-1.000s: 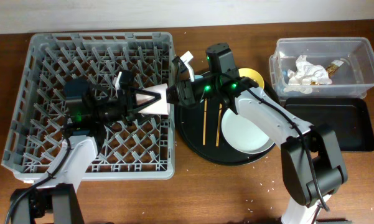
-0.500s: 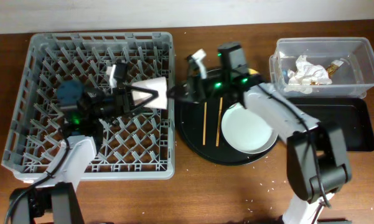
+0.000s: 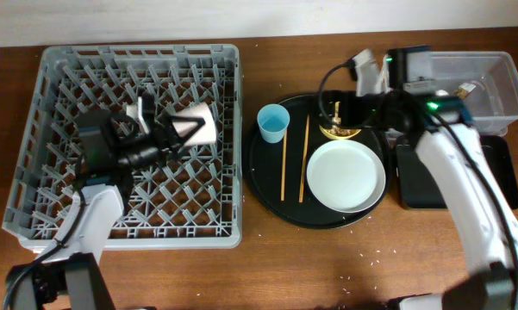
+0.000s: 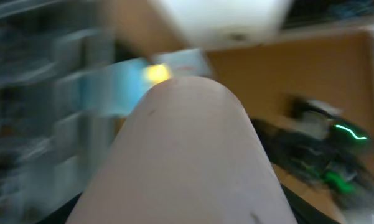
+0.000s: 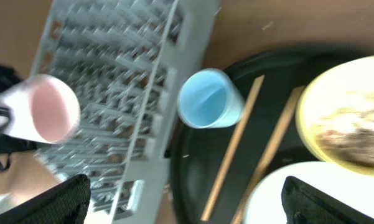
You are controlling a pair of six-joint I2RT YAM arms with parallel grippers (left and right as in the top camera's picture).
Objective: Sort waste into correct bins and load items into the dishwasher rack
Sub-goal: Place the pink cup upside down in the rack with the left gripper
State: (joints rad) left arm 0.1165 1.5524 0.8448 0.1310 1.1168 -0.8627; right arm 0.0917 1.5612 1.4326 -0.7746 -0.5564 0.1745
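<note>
Holding the white cup (image 3: 202, 116) on its side, left gripper (image 3: 185, 131) grips it over the rack (image 3: 60, 215), mouth toward the worktop's right edge, pegs directly below. Right gripper (image 3: 349, 112) seems open, above the bowl (image 5: 348, 118).

Overhead light: bright, even, from above; soft short shadows beside the rack (image 3: 138, 52) and under the arms.
Overhead glare: plate (image 3: 345, 175) nearly blown white; faint sheen on the round tray (image 3: 271, 194).
Overhead focus: sharp across the table (image 3: 310, 267).
Left wrist: heavy motion blur, dim; white cup (image 4: 187, 155) fills the frame, out of focus, dull pinkish; rack smeared to streaks at left; green lamp (image 4: 345, 132) drawn into a line.
Right wrist: milder blur; rack pegs smeared; blue cup (image 5: 205, 99) soft-edged; bowl (image 5: 348, 118) rim washed out.
</note>
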